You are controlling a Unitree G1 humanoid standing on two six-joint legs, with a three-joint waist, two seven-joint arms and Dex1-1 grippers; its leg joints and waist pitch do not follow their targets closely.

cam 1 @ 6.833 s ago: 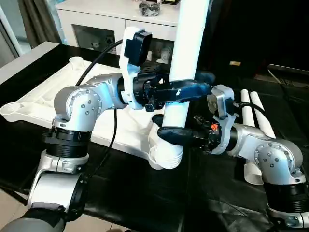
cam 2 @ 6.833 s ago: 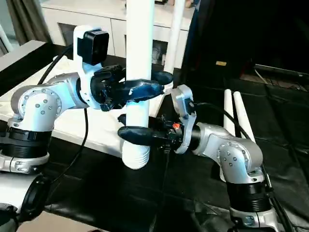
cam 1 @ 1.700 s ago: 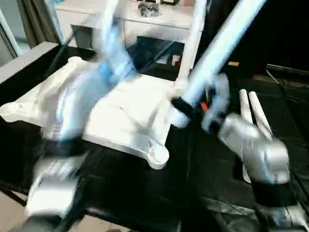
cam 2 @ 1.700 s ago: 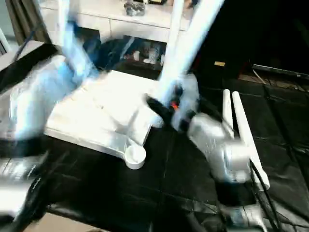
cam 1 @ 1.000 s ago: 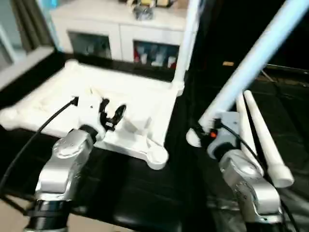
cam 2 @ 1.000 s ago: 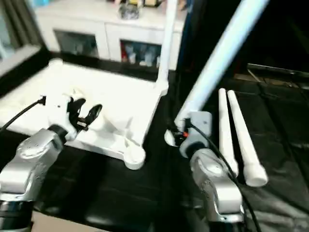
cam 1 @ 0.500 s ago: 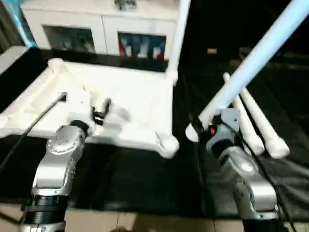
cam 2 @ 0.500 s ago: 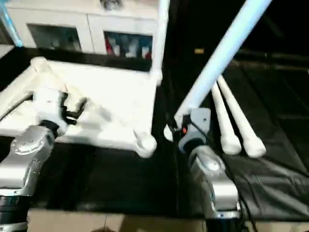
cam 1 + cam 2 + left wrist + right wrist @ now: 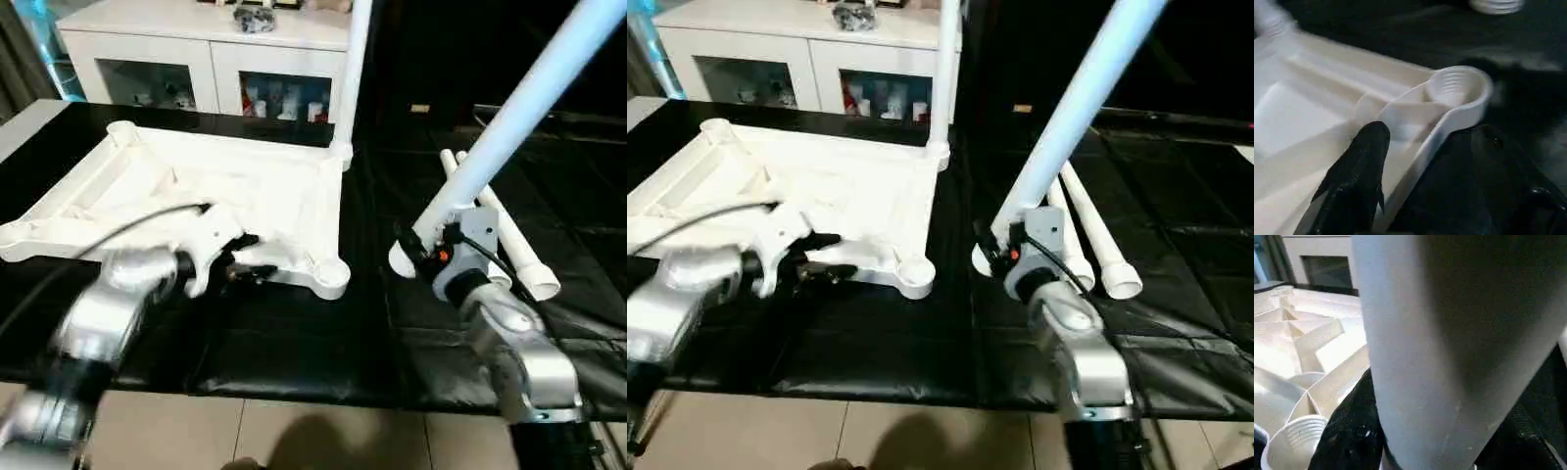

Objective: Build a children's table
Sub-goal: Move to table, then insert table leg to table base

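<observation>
No readable text anywhere here — no labels, brands or numbers on the white table parts, the robot arms or the cabinet behind — nothing legible at all.

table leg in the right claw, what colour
White, with a bluish cast; the leg shows best in the left eye view.

One tabletop [image 9: 245,201] — four legs [image 9: 509,117]

A white cabinet [image 9: 206,49] with glass doors stands along the top left of the frame, small items blurred behind the glass. A dark, indistinct object [image 9: 253,16] sits on its top. Black sheeting [image 9: 294,333] covers the work surface; beige floor tiles [image 9: 294,436] run along the bottom.
</observation>
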